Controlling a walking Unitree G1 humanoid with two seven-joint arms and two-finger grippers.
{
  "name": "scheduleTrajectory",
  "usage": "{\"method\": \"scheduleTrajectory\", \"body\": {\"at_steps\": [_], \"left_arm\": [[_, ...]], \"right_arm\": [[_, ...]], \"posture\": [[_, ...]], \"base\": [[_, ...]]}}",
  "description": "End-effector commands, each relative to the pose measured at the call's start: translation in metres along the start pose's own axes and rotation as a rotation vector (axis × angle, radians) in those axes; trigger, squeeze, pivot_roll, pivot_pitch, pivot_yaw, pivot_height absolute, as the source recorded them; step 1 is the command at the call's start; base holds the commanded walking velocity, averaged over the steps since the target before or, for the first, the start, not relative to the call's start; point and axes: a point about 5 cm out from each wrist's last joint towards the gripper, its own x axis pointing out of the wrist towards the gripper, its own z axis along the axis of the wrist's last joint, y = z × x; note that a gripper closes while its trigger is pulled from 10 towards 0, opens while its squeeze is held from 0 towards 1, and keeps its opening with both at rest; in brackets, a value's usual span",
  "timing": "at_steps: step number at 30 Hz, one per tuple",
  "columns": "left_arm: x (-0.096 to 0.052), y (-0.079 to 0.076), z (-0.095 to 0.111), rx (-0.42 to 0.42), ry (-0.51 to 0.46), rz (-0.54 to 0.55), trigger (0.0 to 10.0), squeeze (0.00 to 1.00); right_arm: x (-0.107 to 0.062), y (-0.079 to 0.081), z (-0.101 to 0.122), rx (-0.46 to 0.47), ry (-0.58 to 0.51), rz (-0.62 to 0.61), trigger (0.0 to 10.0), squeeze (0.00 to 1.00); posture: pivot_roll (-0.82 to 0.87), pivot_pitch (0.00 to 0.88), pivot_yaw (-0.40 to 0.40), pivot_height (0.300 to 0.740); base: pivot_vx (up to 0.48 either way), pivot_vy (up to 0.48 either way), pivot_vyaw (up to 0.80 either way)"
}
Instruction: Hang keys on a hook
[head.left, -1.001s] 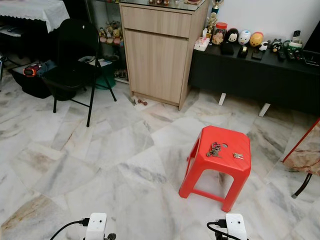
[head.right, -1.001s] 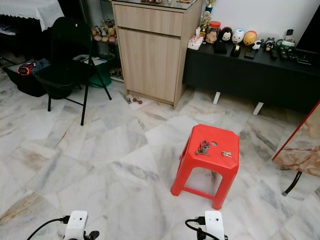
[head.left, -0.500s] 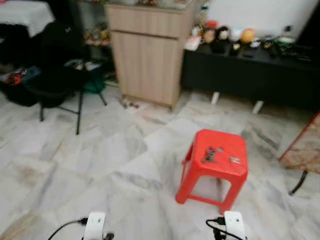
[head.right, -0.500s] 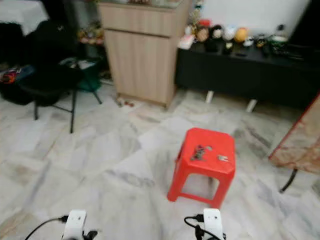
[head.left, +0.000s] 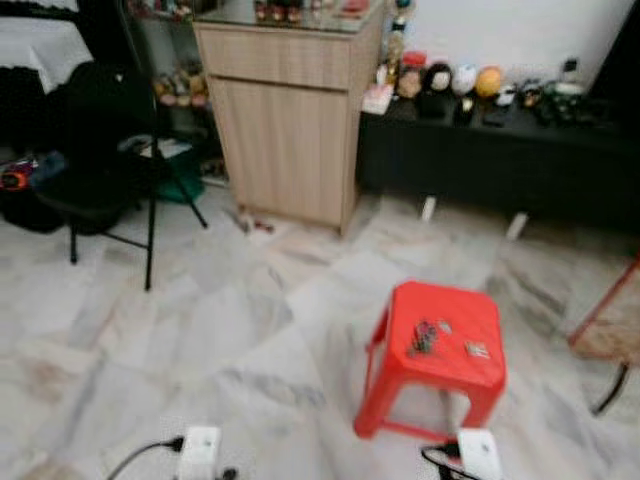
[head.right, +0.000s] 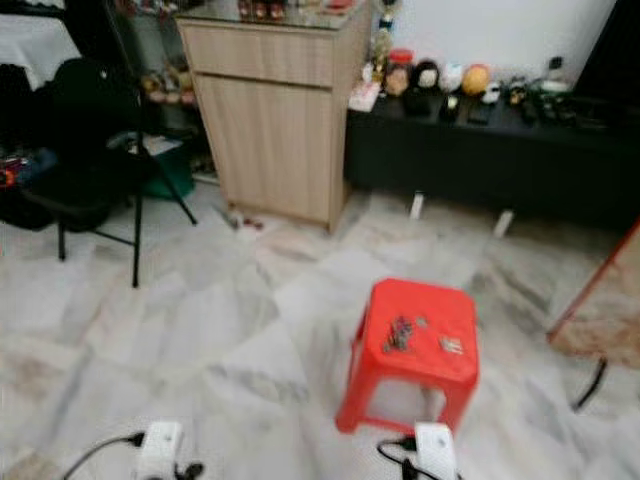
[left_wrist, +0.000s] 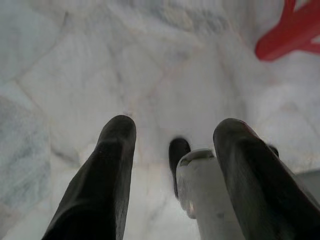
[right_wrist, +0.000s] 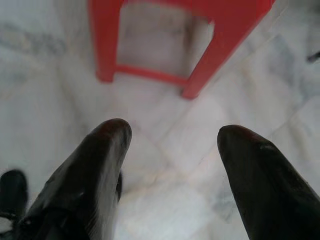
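At the far left of the room stands a black folding chair (head.left: 95, 170), with a white-clothed table (head.left: 45, 45) behind it at the edge of the head view. Next comes a tall wooden cabinet (head.left: 285, 110) with a drawer above a door, and a few small things lie on the floor at its foot. To its right runs a low black bench (head.left: 500, 160) along the white wall, carrying a row of small round figures and other bits too blurred to name. The marble floor (head.left: 200, 330) is pale with grey veins.

Right of centre sits a red plastic stool (head.left: 435, 365). On its seat lies a dark bunch of keys (head.left: 424, 337), and just beside that, apart from it, a smaller pale key (head.left: 477, 349). At the far right edge part of a red-framed piece of furniture (head.left: 610, 320) leans in.

Both arms hang low. The left gripper (left_wrist: 172, 160) points down at bare floor, its two black fingers (left_wrist: 107, 165) spread apart with nothing between them; a corner of the stool shows beyond. The right gripper (right_wrist: 172, 165) hangs just short of the stool's legs, its fingers (right_wrist: 95, 170) likewise wide apart and empty, the floor visible between them. The head views are somewhat blurred.
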Motion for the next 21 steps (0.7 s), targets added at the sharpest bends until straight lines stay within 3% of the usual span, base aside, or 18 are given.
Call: {"method": "scheduleTrajectory", "body": {"at_steps": [1,6,15,21], "left_arm": [[-0.0009,0.0084,-0.0017,0.006,0.009,0.019,10.0,0.00],[-0.0011,0.0087,-0.0023,0.008,0.011,0.020,10.0,0.00],[-0.0012,0.0090,-0.0030,0.012,0.013,0.020,10.0,0.00],[-0.0013,0.0089,-0.0032,0.008,0.013,0.021,10.0,0.00]], "right_arm": [[0.0002,0.0081,0.0020,0.009,-0.007,0.018,10.0,0.00],[0.0000,0.0081,0.0005,0.019,0.001,0.009,10.0,0.00],[-0.0001,0.0088,0.0001,0.013,0.001,0.017,10.0,0.00],[-0.0001,0.0084,0.0008,0.007,-0.006,0.015,10.0,0.00]], "posture": [[0.05,0.000,-0.047,0.740],[0.05,0.000,-0.046,0.740],[0.05,0.000,-0.044,0.740],[0.05,0.000,-0.046,0.740]], "base": [[0.262,0.000,0.00],[0.264,0.000,0.00],[0.265,0.000,-0.65],[0.266,0.000,0.00]]}}
